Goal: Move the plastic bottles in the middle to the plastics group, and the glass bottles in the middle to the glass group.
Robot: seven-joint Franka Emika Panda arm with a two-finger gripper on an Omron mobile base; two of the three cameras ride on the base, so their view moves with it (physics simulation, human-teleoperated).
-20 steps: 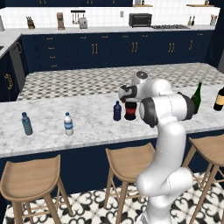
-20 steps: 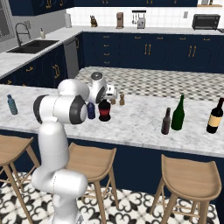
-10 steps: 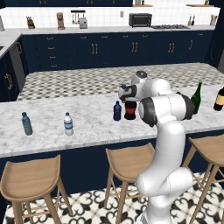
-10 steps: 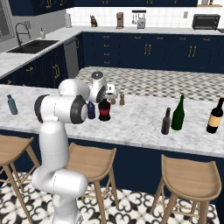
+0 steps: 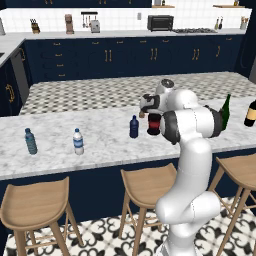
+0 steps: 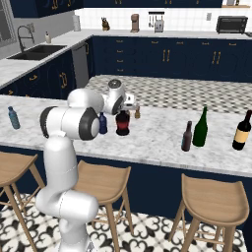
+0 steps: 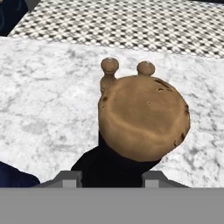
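Slight shift on the counter since a second ago; arm and squat bottle moved a little, same positions for the other bottles.

Nearest, in the hand view: gripper poised from above over the squat red-labelled bottle, with one grey fingertip on either side of its black shoulder. Impossible to tell whether pressed against the glass or merely alongside it. To the lower left there, a sliver of the navy-blue bottle.

From the base views: wooden stools in front, then the marble counter. In the middle, upright under the hand, the squat bottle; just beside it on the robot's left, apart, the navy-blue bottle. Slightly behind, the tiny brown shaker.

Well off to the left along the counter: teal-tinted water bottle and white-labelled water bottle, near each other. Well off to the right: slim dark bottle just beside the green wine bottle, then the cream-labelled wine bottle, all upright.

Farthest: navy cabinets, a toaster oven on the back counter, a sink at the left.
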